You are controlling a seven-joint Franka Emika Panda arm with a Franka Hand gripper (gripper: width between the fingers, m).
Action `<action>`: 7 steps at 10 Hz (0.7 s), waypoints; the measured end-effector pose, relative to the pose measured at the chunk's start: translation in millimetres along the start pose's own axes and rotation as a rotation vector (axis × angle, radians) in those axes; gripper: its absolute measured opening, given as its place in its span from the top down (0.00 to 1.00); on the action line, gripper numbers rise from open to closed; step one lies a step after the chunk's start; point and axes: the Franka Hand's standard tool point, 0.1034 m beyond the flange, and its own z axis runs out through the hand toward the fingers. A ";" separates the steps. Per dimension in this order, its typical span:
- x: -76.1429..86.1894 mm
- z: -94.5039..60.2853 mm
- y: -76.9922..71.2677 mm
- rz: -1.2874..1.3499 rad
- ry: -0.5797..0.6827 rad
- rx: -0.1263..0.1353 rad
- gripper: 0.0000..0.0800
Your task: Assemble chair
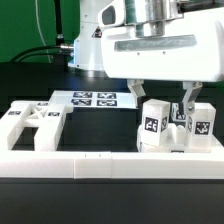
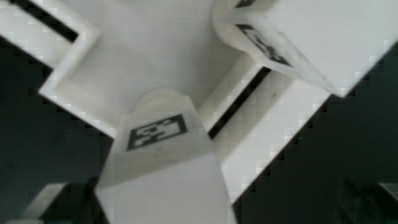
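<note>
Several white chair pieces with square tags stand at the exterior view's right: one upright block (image 1: 153, 125), a second (image 1: 198, 122), and a smaller tagged part (image 1: 179, 113) between them. A flat slotted panel (image 1: 30, 124) lies at the left. My gripper (image 1: 162, 100) hangs over the right group with its fingers (image 1: 137, 92) spread wide, one on each side of the nearer block, not closed on it. In the wrist view a tagged white block (image 2: 160, 135) runs down between the jaws of the gripper (image 2: 214, 212). Another tagged piece (image 2: 285, 45) and a slotted white panel (image 2: 134, 55) lie behind it.
The marker board (image 1: 95, 100) lies flat at the back centre. A long white border rail (image 1: 100, 162) runs along the front of the pieces. The black table (image 1: 100, 128) shows between the panel and the right group.
</note>
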 end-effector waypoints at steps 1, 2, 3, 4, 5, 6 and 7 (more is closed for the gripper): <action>0.1 0.2 0.6 -0.057 0.001 -0.002 0.19; 0.4 0.2 0.8 -0.117 0.002 -0.003 0.19; 0.1 0.4 0.9 -0.211 0.004 -0.010 0.19; -1.4 0.8 0.2 -0.293 0.007 -0.020 0.19; -1.1 0.8 0.5 -0.392 0.009 -0.027 0.19; 1.5 0.5 1.8 -0.545 0.009 -0.033 0.19; 4.1 -0.2 1.9 -0.649 0.010 -0.035 0.19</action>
